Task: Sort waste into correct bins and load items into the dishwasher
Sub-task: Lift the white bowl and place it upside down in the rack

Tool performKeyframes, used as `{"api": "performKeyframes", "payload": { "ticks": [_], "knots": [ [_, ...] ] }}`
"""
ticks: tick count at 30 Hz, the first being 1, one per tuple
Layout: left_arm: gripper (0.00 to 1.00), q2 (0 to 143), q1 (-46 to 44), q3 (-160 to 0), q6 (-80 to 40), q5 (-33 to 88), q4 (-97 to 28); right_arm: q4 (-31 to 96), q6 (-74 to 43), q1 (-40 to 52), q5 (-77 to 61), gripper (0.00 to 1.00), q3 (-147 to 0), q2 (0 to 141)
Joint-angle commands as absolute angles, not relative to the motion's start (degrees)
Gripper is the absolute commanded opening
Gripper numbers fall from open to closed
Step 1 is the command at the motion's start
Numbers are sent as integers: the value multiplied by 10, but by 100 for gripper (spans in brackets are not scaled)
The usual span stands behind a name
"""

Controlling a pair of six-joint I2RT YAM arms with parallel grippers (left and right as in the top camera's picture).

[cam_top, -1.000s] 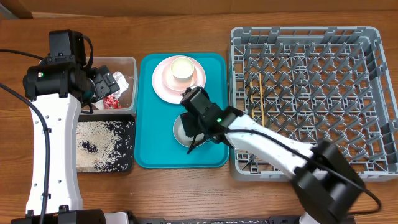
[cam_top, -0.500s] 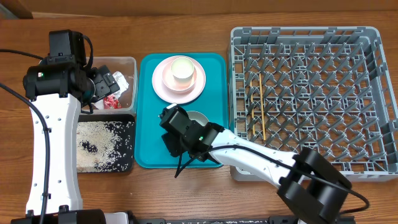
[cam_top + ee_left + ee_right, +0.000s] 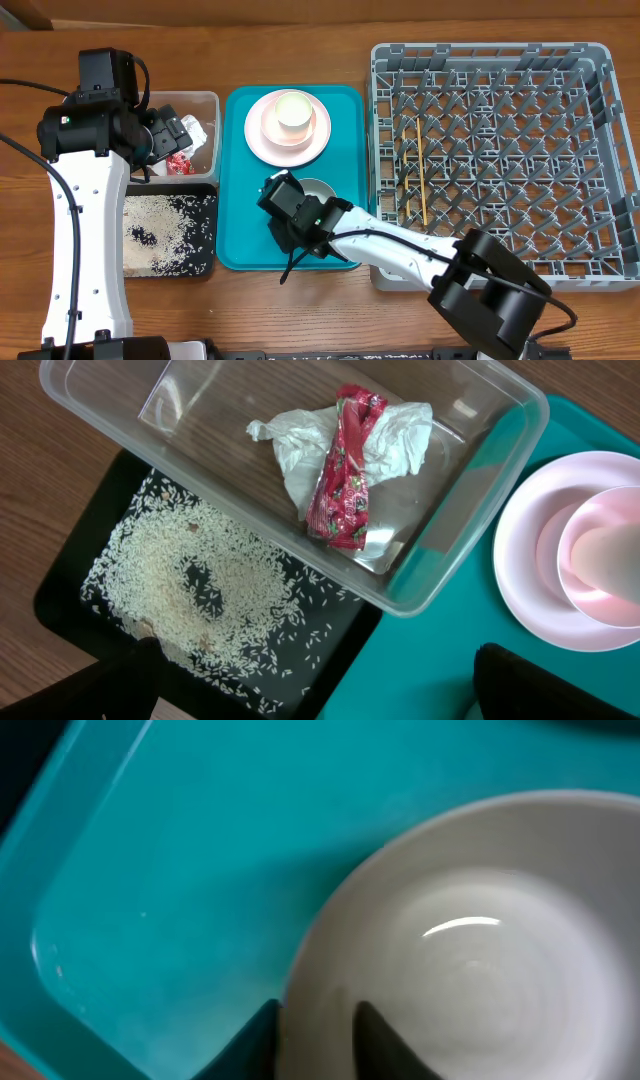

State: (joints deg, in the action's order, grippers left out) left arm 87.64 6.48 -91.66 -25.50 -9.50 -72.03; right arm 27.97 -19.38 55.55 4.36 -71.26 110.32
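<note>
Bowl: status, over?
Left gripper open, empty. Right gripper jaws astride bowl rim, grip unconfirmed. Bowl sits on tray. Nothing seen in the way.

Wood table, L to R: clear tub & black tray adjacent, teal tray, grey dish rack

Upper centre: red wrapper atop crumpled napkin in clear tub. Lower left: rice in black tray. Right: cup on pink dish, teal tray.
</note>
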Motion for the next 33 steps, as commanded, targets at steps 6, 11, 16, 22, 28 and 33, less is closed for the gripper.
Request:
{"api": "performKeyframes", "payload": {
  "ticks": [6,11,16,22,28,33],
  "knots": [
    [100,871,66,-923,-248,-100,-720,303,-181,552,44,4,-788,1040],
    [100,871,66,-923,-248,-100,-720,352,-117,515,44,4,-879,966],
    [100,871,66,-923,-248,-100,-719,429,-105,421,12,4,-945,917],
    [100,871,66,-923,-248,-100,-720,424,-96,253,-270,4,-945,923],
    [100,871,66,-923,-248,-100,-720,355,-109,85,-609,4,-945,973],
    [100,871,66,-923,-248,-100,-720,294,-156,0,-713,4,-945,1034]
  ]
}}
